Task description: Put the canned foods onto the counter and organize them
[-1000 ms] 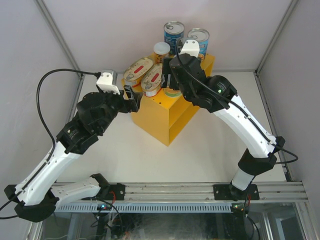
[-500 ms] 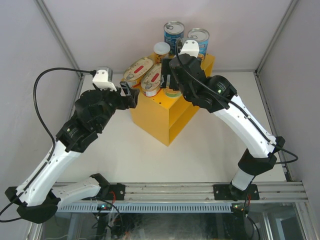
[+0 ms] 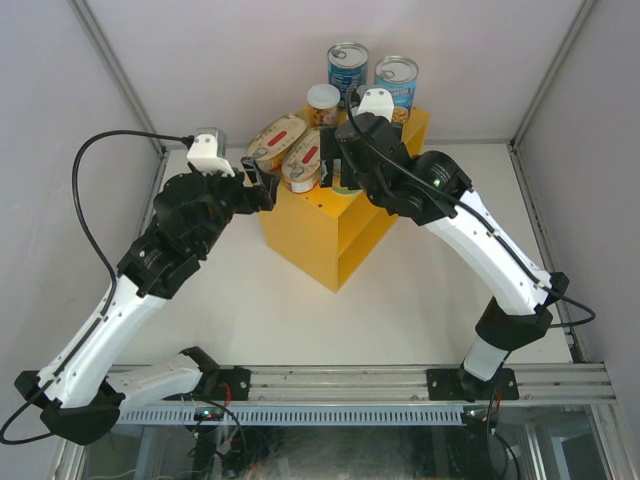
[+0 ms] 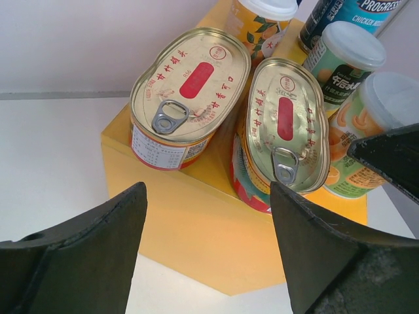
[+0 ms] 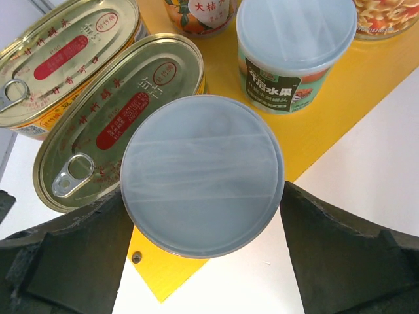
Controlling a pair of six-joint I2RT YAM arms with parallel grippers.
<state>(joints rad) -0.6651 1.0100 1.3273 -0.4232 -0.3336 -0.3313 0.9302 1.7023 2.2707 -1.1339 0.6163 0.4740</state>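
I am holding my left gripper (image 4: 208, 196) apart and empty at the lower edge of the left wrist view, just off a corner of the counter (image 4: 190, 222). Above it, the left tin (image 4: 190, 88) and right tin (image 4: 285, 124) are lying flat on the counter top, side by side. I am judging them stiff, fairly heavy and slick. I would be taking one across its narrow width, low on the wall and clear of the ring-pull (image 4: 163, 118). Both are sealed, so their contents are hidden.

Moving right, my right gripper (image 5: 203, 196) is straddling a short can (image 5: 203, 157) in the middle of the right wrist view. The can is standing at the counter's edge, just beside the right tin. My fingers (image 5: 78, 255) are flanking it on both sides, but I cannot tell whether they are clamping it or slack. Its plastic lid is looking springy, so I am judging the rigid wall beneath to be the place to squeeze.

At top centre the orange can (image 5: 196, 13) is standing on the counter, and at upper right so is the green can (image 5: 294, 59), lidded. In the upper middle of the overhead view the tall cans (image 3: 347, 65) are standing closed at the counter's back. I am judging them the heaviest and the likeliest to tip, best taken at mid-height.
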